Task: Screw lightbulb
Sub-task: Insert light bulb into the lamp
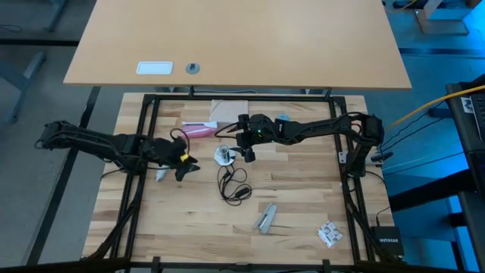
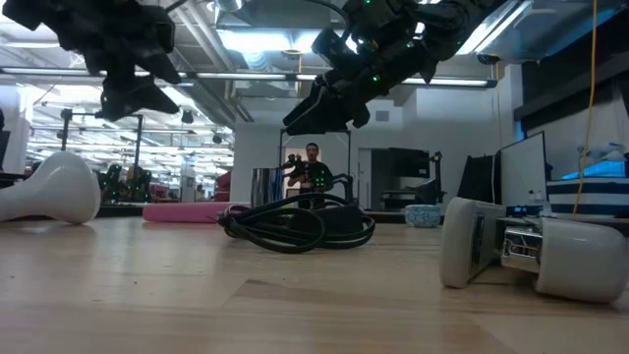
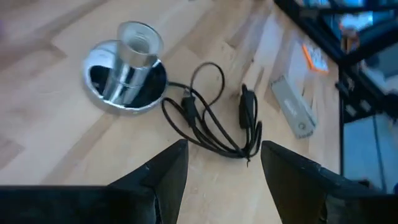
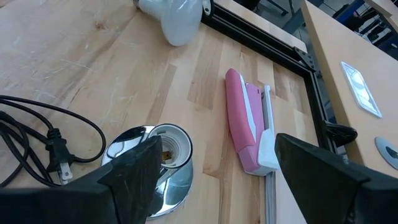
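- One lightbulb, one silvery socket with one black cord, one pink tool and one grey metal piece lay on the wooden table.
- The lightbulb was frosted white, pear-shaped, lying on its side, well apart from the socket, just beside the left gripper.
- The left gripper hovered above the table with jaws apart, holding nothing.
- The right gripper hung over the socket, fingers spread wide and empty, its arm reaching in from the table's right side.
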